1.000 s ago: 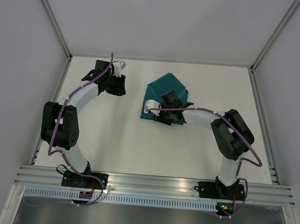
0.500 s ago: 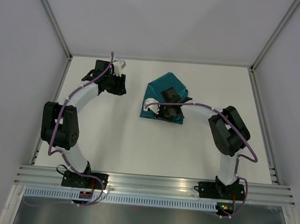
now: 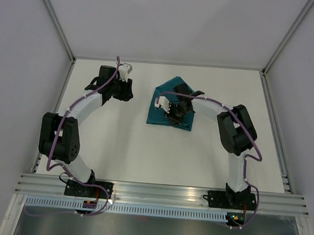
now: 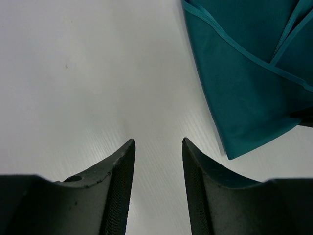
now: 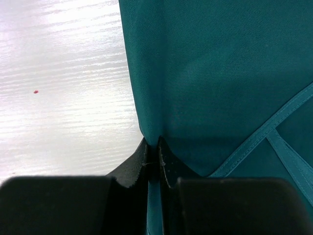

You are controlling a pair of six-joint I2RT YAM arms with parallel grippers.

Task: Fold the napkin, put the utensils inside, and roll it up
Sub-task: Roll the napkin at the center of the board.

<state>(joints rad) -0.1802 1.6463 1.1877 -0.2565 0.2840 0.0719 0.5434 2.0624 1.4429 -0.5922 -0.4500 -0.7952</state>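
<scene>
From the arm bases at the near edge, the white table [image 3: 143, 154] runs bare out to the work; on the left side the left gripper [image 4: 157, 147] hangs above the tabletop with its fingers parted and nothing between them, the gap showing only table; the napkin [image 3: 158, 117] lies to its right and a little ahead, with one teal corner just beyond the right finger in the left wrist view but apart from it; right of centre, the right gripper [image 5: 157, 149] sits on the napkin itself, its fingers pressed together on a raised fold of the cloth near the middle of the near border, a thin ridge of teal caught between them; that pinched ridge runs straight away from the fingers, so its long axis lines up with the gripper's reach; beyond the grip the cloth lies partly folded, hemmed edges crossing at the right of the wrist view, and from above it narrows to a point at the far end; the right arm is plainly the nearer one, already on the cloth, so a fold would likely be carried across from this ridge; the utensils show in no view.
</scene>
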